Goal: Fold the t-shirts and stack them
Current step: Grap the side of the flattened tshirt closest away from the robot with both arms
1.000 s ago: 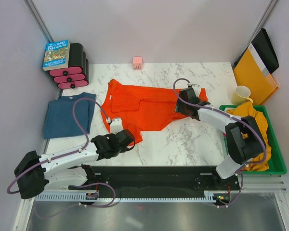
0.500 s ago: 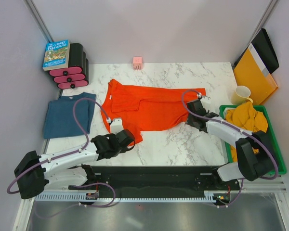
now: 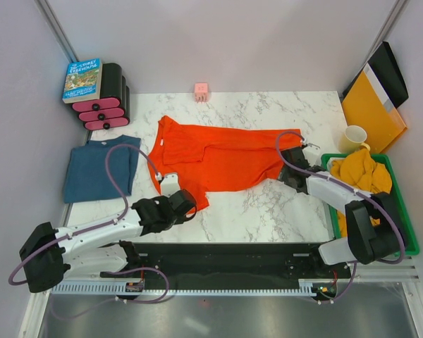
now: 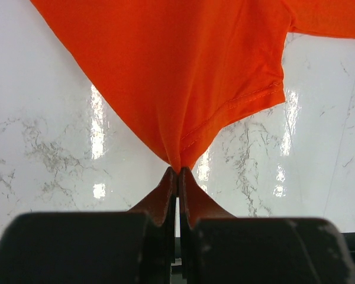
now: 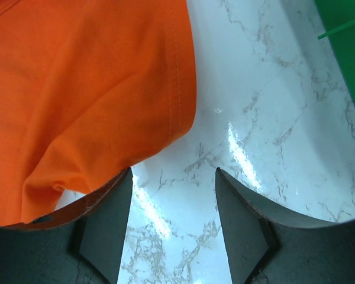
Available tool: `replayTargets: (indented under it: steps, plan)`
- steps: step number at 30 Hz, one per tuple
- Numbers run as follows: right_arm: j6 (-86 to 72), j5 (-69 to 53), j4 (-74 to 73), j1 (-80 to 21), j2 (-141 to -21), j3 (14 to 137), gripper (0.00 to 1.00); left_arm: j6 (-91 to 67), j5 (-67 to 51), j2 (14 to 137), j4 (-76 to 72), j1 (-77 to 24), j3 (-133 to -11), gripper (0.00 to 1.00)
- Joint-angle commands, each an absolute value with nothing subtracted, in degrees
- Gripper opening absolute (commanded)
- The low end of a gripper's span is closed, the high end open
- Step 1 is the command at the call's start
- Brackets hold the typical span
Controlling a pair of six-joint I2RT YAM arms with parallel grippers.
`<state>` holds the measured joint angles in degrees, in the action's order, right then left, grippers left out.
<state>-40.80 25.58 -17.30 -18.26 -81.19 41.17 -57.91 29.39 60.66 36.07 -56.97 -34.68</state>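
Note:
A bright orange-red t-shirt [image 3: 218, 155] lies spread across the middle of the marble table. My left gripper [image 3: 184, 203] is shut on its near-left corner [image 4: 178, 163], pinching a fold of cloth. My right gripper [image 3: 287, 174] is open and empty at the shirt's right edge [image 5: 94, 100]; its left finger [image 5: 106, 219] is over the cloth's rim. A dark teal-blue t-shirt [image 3: 99, 167] lies folded at the left. A mustard-yellow t-shirt [image 3: 361, 173] is bunched in the green bin [image 3: 402, 211] at the right. No pink shirt shows.
A book [image 3: 82, 79] and a black-and-pink rack [image 3: 107, 98] stand at the back left. A small pink cube [image 3: 201, 91] sits at the back. A cream mug [image 3: 354, 136] and a yellow-orange folder [image 3: 372, 109] stand at the back right.
My right gripper has moved from the shirt's right sleeve near the middle toward the near right, off the cloth. The left gripper has kept its hold and hardly moved.

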Motion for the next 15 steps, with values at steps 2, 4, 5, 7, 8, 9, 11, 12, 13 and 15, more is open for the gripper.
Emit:
replayTargets:
  steps: [2, 4, 5, 7, 8, 9, 11, 12, 13, 15]
  plan:
    - [-43.06, 24.27, -12.67, -15.04, -84.45, 41.58, 0.66, -56.87, 29.62, 58.89, 35.77, -56.86, -34.37, 0.02]
    - [-43.24, 22.86, -11.09, -13.81, -85.86, 41.66, 0.65, -56.78, 29.71, 59.41, 35.77, -56.78, -34.54, 0.02]
    - [-43.33, 22.59, -10.73, -13.62, -87.44, 41.75, 0.65, -56.78, 29.62, 59.59, 35.77, -56.78, -34.63, 0.02]
    - [-43.33, 22.32, -9.68, -13.27, -88.94, 42.36, 0.64, -56.60, 29.44, 60.20, 35.68, -56.86, -34.89, 0.02]
    - [-43.33, 22.32, -9.06, -13.27, -89.82, 42.45, 0.63, -56.51, 29.44, 60.47, 35.77, -56.87, -34.98, 0.02]
    - [-43.33, 22.24, -8.44, -13.18, -90.09, 42.45, 0.62, -56.43, 29.53, 60.64, 35.68, -56.87, -35.33, 0.02]
    - [-43.16, 22.32, -7.65, -13.10, -90.87, 42.71, 0.59, -56.16, 29.62, 61.08, 35.68, -56.78, -35.51, 0.02]
    - [-43.07, 22.67, -7.56, -13.18, -91.05, 42.98, 0.58, -56.16, 29.71, 61.17, 35.68, -56.86, -35.68, 0.02]
    - [-42.98, 23.46, -7.04, -13.18, -91.14, 42.98, 0.55, -56.16, 29.71, 61.43, 35.68, -56.78, -35.86, 0.02]
    - [-42.89, 24.17, -6.42, -13.01, -91.14, 42.72, 0.50, -56.07, 29.53, 61.87, 35.68, -56.87, -36.12, 0.02]
